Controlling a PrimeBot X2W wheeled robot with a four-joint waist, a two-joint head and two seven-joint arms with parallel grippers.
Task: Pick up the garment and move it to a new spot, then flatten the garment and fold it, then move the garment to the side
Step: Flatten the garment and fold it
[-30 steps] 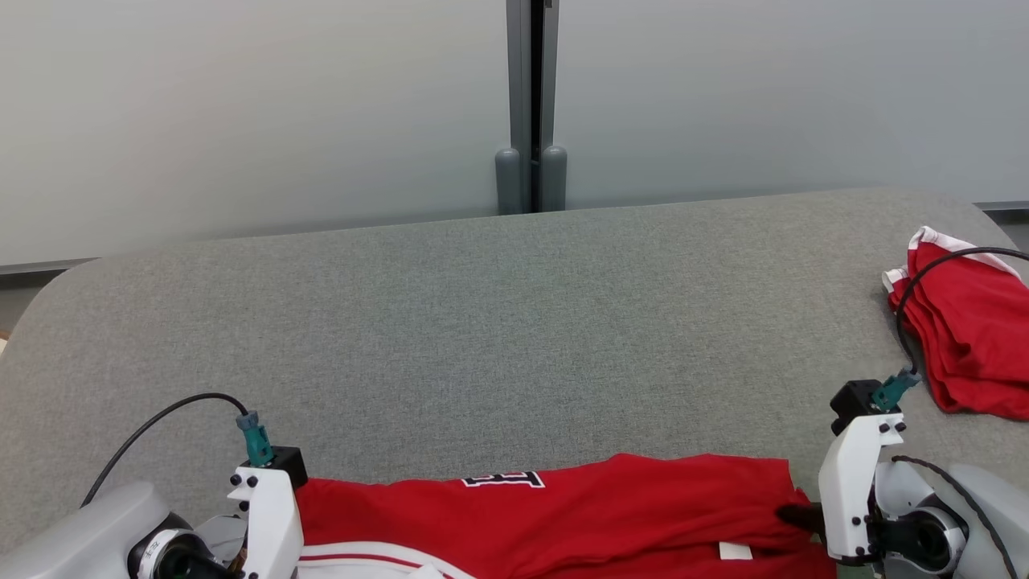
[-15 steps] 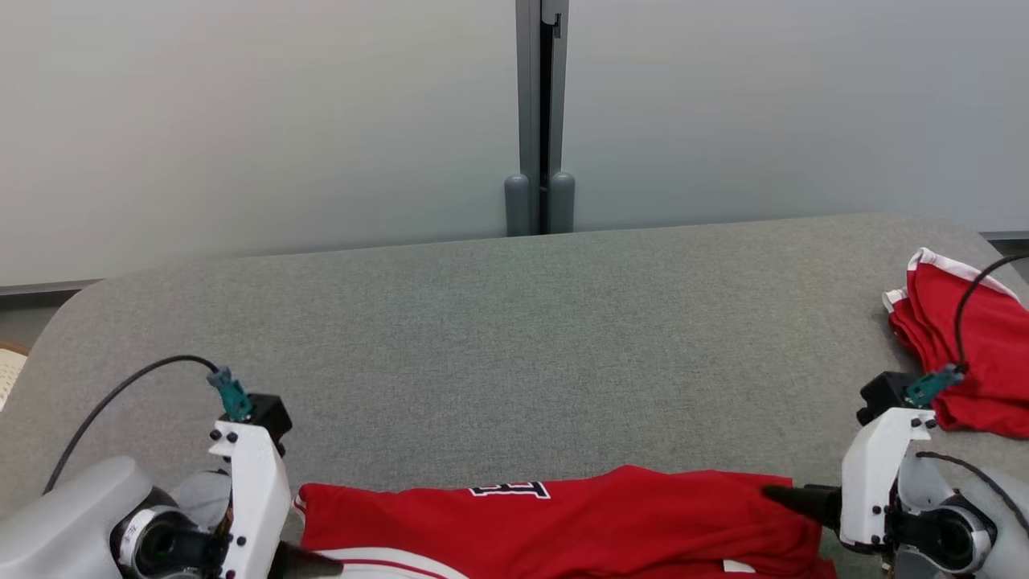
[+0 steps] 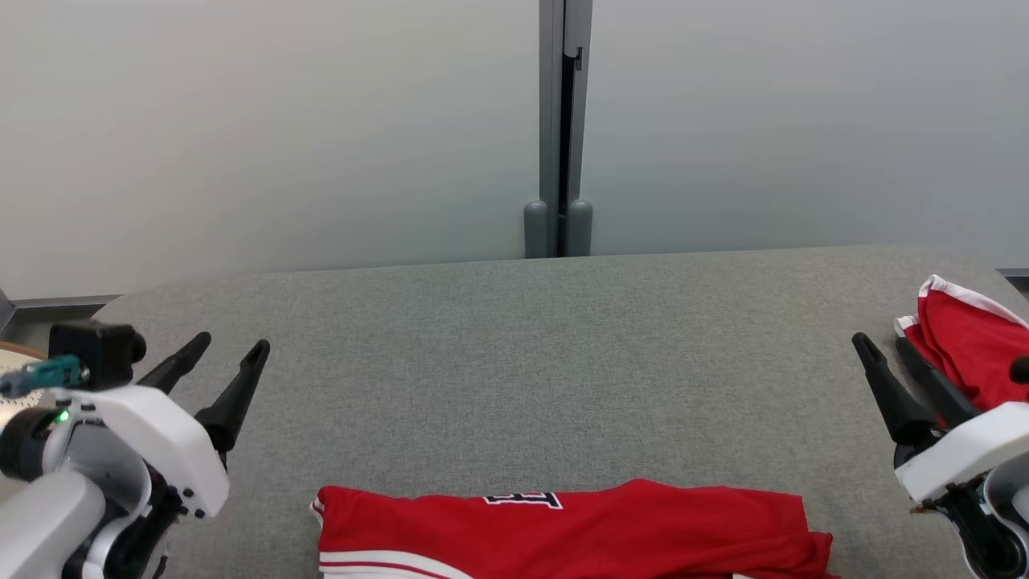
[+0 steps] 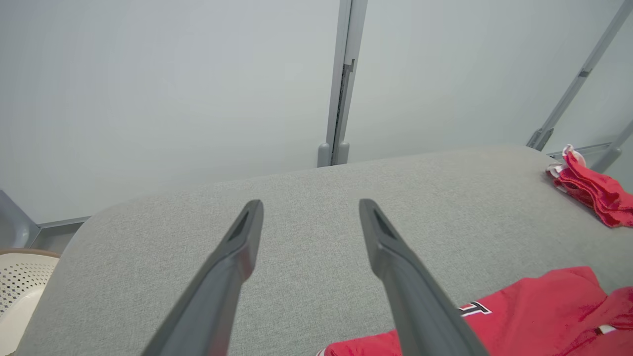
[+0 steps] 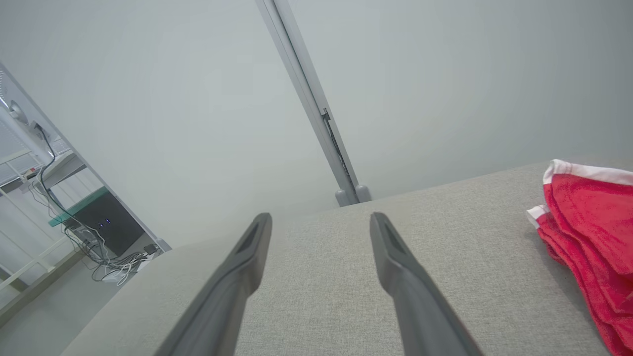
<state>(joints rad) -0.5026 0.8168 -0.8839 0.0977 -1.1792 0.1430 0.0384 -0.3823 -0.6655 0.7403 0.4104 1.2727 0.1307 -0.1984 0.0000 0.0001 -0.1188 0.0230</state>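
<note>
A red garment with white trim and dark lettering (image 3: 563, 532) lies flat and folded along the near edge of the grey padded table (image 3: 530, 362); its right part shows in the left wrist view (image 4: 534, 311). My left gripper (image 3: 228, 347) is raised at the left, open, holding nothing, well clear of the cloth. At the right, my right gripper (image 3: 883, 344) is lifted too, open and empty. The left wrist view shows the left fingers (image 4: 232, 262) spread over bare table, and the right fingers (image 5: 242, 262) are spread likewise in the right wrist view.
A pile of folded red and white garments (image 3: 969, 342) sits at the table's far right edge (image 5: 588, 222). A grey wall with a vertical post (image 3: 559, 129) stands behind the table. A pale perforated basket (image 4: 20, 277) is beside the table's left end.
Both grippers let go of the red garment, rose and swung outward, fingers now pointing away from me. The camera tilted up, so the scene sits lower in the picture.
</note>
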